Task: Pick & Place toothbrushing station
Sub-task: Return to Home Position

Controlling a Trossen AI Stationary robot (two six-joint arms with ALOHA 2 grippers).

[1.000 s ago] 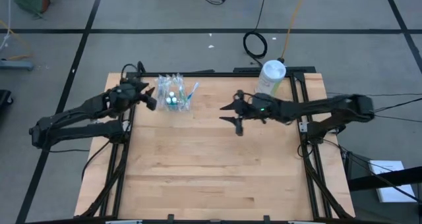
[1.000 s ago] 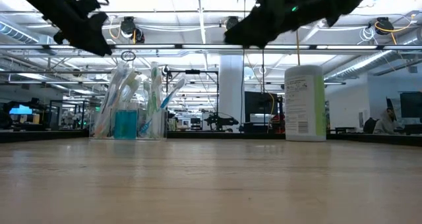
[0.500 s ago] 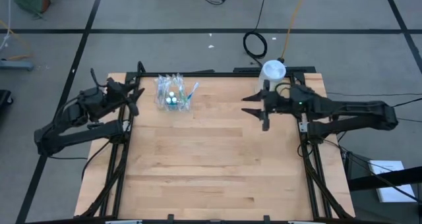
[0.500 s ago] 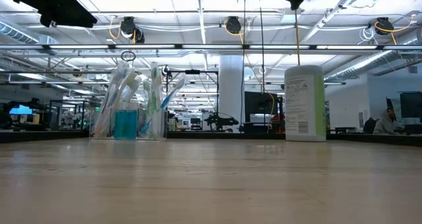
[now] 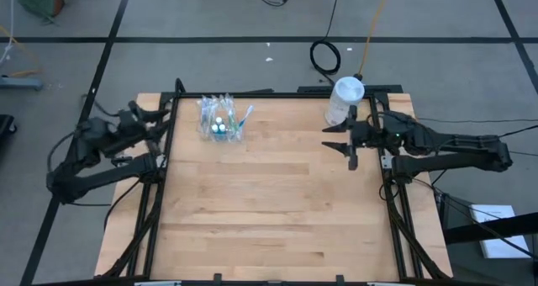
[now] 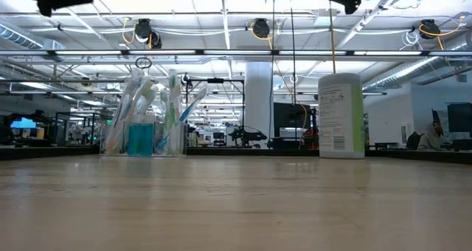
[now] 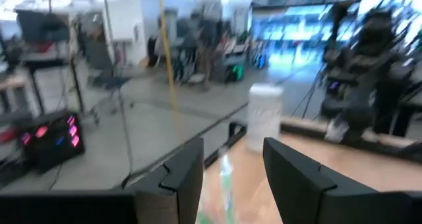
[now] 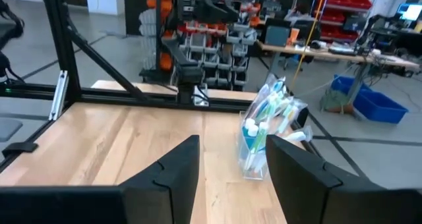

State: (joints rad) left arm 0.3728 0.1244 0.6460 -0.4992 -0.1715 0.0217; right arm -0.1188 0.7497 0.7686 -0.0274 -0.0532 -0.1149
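Note:
The toothbrushing station (image 5: 220, 122) is a clear cup of pale toothbrushes and blue tubes. It stands upright on its base on the wooden table at the far left (image 6: 144, 125), and also shows in the right wrist view (image 8: 267, 128). My left gripper (image 5: 160, 122) hovers open at the table's left edge, left of the station and clear of it. My right gripper (image 5: 338, 145) hovers open at the far right, pointing level toward the station across the table. Nothing is between either pair of fingers (image 7: 231, 178) (image 8: 232, 178).
A white canister with a green label (image 5: 346, 97) stands upright at the table's far right corner (image 6: 341, 116), just beyond my right gripper. The black frame rails (image 5: 168, 151) run along both table sides. Bare wood (image 5: 269, 202) covers the middle and near part.
Both arms have drawn back and risen. My left gripper has gone from beside the station toward the table's left edge and has tipped up to level. My right gripper has gone from the table's middle toward the right edge. Both have stayed open, and the station has not moved.

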